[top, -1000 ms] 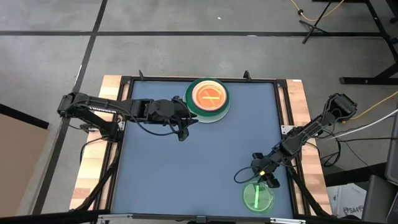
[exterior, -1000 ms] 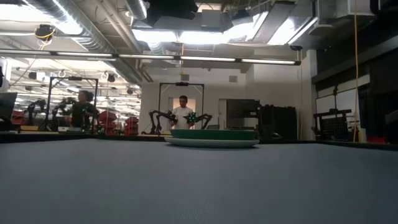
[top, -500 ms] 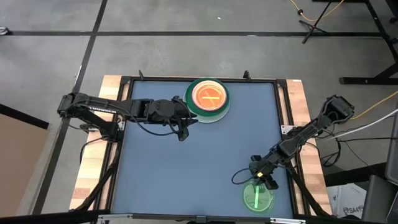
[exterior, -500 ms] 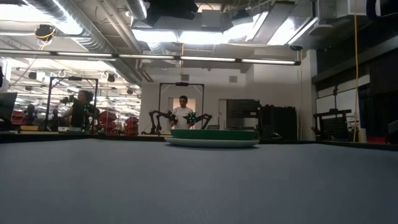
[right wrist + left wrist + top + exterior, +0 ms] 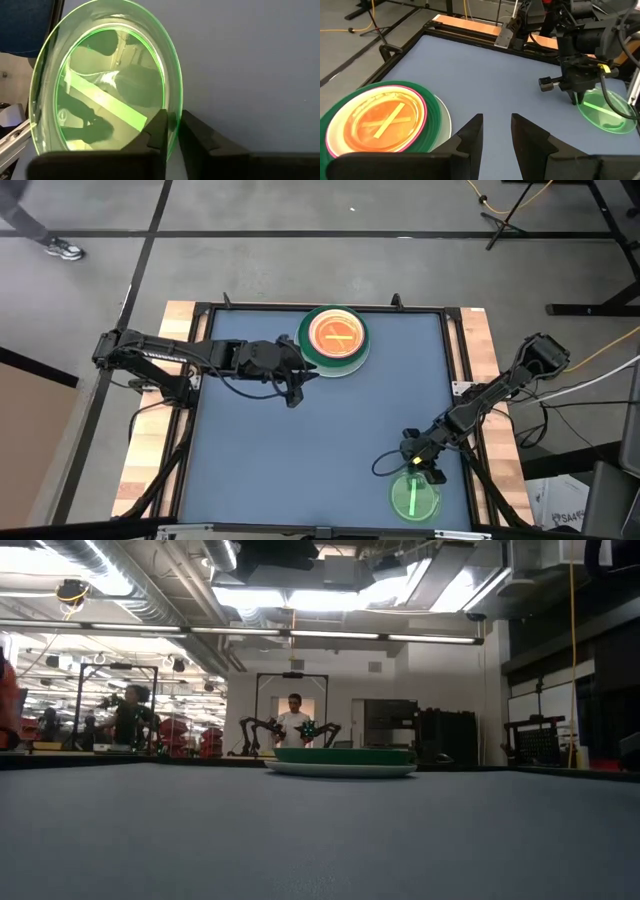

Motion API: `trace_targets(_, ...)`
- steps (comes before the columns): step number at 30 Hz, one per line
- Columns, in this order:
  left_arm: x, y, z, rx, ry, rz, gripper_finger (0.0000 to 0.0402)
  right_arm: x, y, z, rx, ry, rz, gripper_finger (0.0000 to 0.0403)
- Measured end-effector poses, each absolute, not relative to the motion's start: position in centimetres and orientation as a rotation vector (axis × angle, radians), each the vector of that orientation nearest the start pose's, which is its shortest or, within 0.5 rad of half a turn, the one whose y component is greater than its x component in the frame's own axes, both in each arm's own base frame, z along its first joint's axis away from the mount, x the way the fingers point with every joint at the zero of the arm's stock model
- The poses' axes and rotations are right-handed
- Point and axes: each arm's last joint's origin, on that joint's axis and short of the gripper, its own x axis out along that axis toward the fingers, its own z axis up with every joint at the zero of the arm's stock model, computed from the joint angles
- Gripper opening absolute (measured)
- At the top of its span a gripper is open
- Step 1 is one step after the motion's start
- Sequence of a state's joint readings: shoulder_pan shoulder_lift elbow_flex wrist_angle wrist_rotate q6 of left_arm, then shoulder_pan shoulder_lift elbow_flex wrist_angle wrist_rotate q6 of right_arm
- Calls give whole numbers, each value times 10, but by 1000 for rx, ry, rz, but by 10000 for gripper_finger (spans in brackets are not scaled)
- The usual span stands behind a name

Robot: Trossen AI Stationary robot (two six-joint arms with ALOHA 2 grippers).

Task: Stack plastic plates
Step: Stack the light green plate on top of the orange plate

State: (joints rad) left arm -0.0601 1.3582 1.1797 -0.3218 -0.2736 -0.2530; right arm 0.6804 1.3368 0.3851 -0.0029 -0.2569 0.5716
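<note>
I work in a robotics lab: other black robot arms on a stand [image 5: 291, 727], exposed ceiling ducts [image 5: 150, 585], seated people [image 5: 128, 716].

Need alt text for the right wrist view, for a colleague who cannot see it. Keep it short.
The right gripper has its jaws closed on the rim of the translucent green plate, whose paler green stripe runs across its middle. The plate lies on the blue-grey table.

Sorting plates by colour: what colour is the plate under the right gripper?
Clear green plate with a stripe, best in the right wrist view.
</note>
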Motion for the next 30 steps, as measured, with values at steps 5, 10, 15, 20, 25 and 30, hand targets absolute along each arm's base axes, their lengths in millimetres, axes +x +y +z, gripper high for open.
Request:
trace_targets(5, 295, -16, 337, -162, 447, 247, 94, 155, 135, 118, 282, 1168, 555, 5)
trace_targets(10, 280, -23, 351, -165, 405, 211, 94, 155, 135, 118, 282, 1168, 555, 9)
trace_targets(15, 258, -29, 363, -156, 404, 187, 94, 155, 135, 118, 283, 1165, 557, 4)
trace_targets(20, 239, -33, 369, -103, 427, 216, 94, 159, 138, 123, 288, 1149, 566, 1)
trace_targets(25, 225, -36, 373, -37, 439, 230, 94, 165, 143, 131, 297, 1121, 579, 1)
trace_targets(30, 216, -38, 366, 1, 434, 205, 94, 170, 147, 139, 305, 1096, 590, 1)
